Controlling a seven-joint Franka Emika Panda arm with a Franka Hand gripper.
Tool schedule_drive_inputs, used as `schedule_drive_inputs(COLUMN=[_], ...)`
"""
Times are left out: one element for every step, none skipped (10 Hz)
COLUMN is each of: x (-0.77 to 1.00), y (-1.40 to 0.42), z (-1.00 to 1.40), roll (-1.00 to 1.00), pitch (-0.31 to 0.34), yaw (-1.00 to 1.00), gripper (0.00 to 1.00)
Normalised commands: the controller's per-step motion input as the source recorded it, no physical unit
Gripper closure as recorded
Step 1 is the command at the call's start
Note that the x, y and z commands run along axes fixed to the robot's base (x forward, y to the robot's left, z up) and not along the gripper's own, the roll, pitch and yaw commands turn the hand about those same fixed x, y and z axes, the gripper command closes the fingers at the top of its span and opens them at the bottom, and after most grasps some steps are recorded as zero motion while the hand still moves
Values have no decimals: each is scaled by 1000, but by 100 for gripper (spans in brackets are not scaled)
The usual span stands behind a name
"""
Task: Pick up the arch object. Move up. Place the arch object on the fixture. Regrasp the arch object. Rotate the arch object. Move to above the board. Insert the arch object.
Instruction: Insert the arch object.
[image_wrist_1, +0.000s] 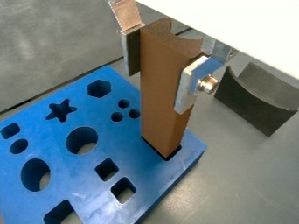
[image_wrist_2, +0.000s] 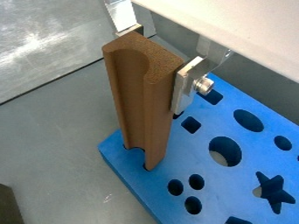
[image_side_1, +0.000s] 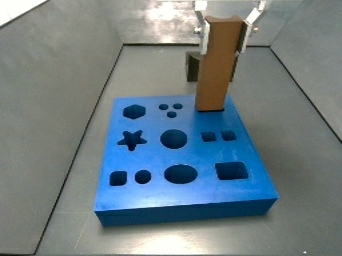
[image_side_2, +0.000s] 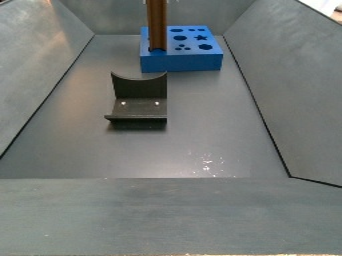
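The orange-brown arch object (image_wrist_1: 163, 105) stands upright with its lower end in a cutout at the edge of the blue board (image_wrist_1: 158, 172). My gripper (image_wrist_1: 160, 74) is shut on the bar's upper part, with a silver finger on each side. Both wrist views show this, the bar (image_wrist_2: 135, 114) rising from the board (image_wrist_2: 233, 179) with the gripper (image_wrist_2: 152, 66) near its top. In a side view the bar (image_side_1: 218, 70) stands at the board's (image_side_1: 201, 155) far edge under the gripper (image_side_1: 225, 22). Another side view shows the bar (image_side_2: 155, 25) on the board (image_side_2: 187, 52); the gripper is out of frame there.
The dark fixture (image_side_2: 136, 100) with its scooped top sits on the grey floor in front of the board, empty. It also shows beside the board in a wrist view (image_wrist_1: 257, 96). Sloping grey walls (image_side_2: 40, 90) enclose the floor.
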Motion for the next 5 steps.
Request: schedule_drive_inputs(x=[63,26,3,0,0], y=[-6,0,0,0,0], z=[-129,-151,-214,-294,-411], roll=[0,0,0,31,79], pitch=[0,0,0,0,0], yaw=[0,0,0,0,0], gripper=[100,100,100,100,100])
